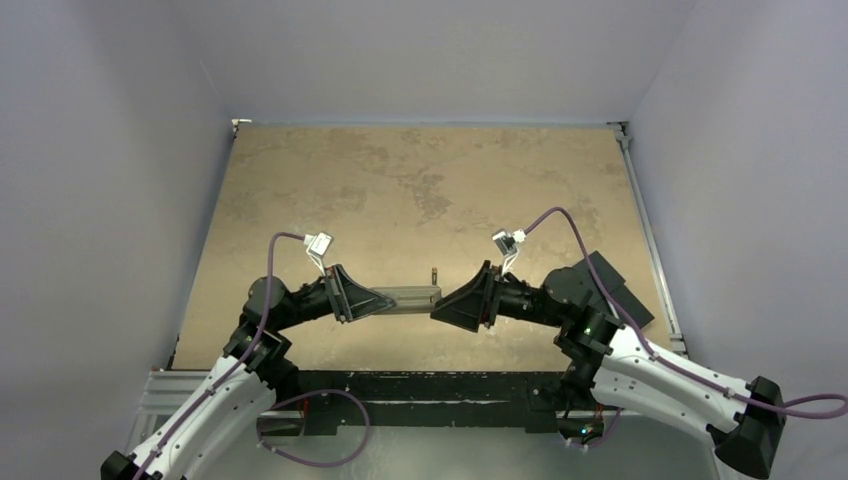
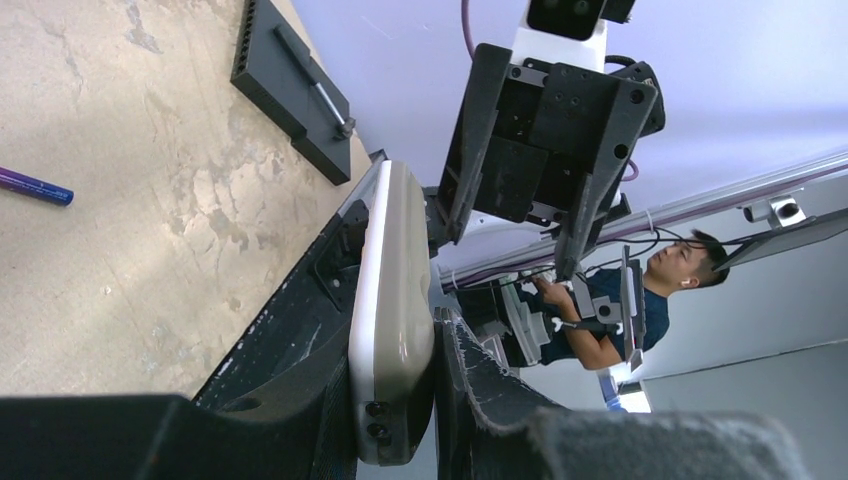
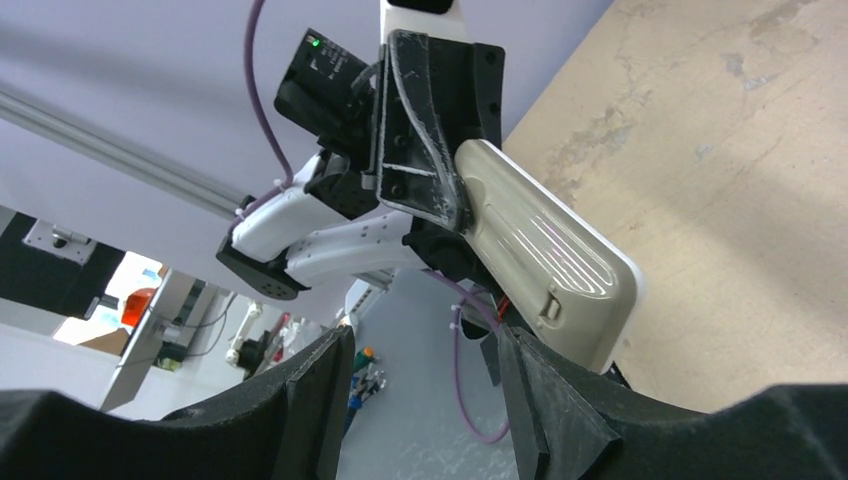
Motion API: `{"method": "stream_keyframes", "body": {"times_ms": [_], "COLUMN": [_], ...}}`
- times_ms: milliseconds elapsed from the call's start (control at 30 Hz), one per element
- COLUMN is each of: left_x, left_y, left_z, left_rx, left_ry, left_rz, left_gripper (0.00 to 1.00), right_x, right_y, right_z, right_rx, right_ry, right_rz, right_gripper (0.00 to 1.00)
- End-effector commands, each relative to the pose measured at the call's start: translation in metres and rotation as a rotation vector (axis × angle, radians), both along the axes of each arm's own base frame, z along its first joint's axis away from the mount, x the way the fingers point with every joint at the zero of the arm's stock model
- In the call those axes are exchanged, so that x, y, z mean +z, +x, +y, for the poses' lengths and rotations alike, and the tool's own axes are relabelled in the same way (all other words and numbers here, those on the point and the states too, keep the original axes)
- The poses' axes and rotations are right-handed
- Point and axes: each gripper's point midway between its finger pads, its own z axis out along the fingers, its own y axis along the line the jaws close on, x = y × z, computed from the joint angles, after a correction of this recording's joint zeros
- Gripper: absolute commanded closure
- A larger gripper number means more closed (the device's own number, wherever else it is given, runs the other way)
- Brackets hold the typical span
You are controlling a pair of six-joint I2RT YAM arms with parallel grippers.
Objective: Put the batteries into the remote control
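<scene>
Top view: the remote control (image 1: 412, 296) is held level, clear of the table (image 1: 400, 180), near the middle of its front edge and between the two arms. The left gripper (image 1: 383, 299) is clamped on the remote's left end. The right gripper (image 1: 440, 308) sits at the other end. A black slab (image 1: 622, 290) lies behind the right arm.

Left wrist view: the remote stands on edge between the left fingers (image 2: 300, 370), showing a rounded pale grey back with a white rim. The purple battery (image 2: 35, 186) lies flat on the tabletop, well apart from the remote.

Right wrist view: the glossy grey back has a small catch near its free end. The right gripper's fingers (image 3: 320, 390) are spread with nothing between them, and the remote's free end is just beside one of them.
</scene>
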Motion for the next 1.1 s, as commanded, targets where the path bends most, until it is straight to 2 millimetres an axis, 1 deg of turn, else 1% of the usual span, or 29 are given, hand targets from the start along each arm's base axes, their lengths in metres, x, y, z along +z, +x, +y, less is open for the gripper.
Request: {"method": "stream_keyframes", "body": {"times_ms": [0,133,467,1067], "left_x": [0.013,0.013,0.016,0.022], "left_y": [-0.006,-0.007,-0.008,-0.010], "left_z": [0.000,0.000,0.000,0.000], "left_rx": [-0.024,-0.028,-0.035,-0.042], "left_ry": [-0.043,-0.046,-0.051,-0.061], "left_rz": [-0.053,-0.056,-0.063,-0.074], "left_gripper": [1.00,1.00,1.00,1.00], "right_x": [0.015,0.014,0.011,-0.001], "right_y": [0.008,0.013,0.016,0.023], "right_z": [0.002,0.002,0.003,0.007], "right_rx": [-0.035,-0.059,-0.072,-0.089], "right_ry": [0.039,0.020,0.021,-0.026], "right_rz": [-0.028,-0.027,-0.011,0.001], "right_gripper": [0.38,0.38,0.38,0.39]}}
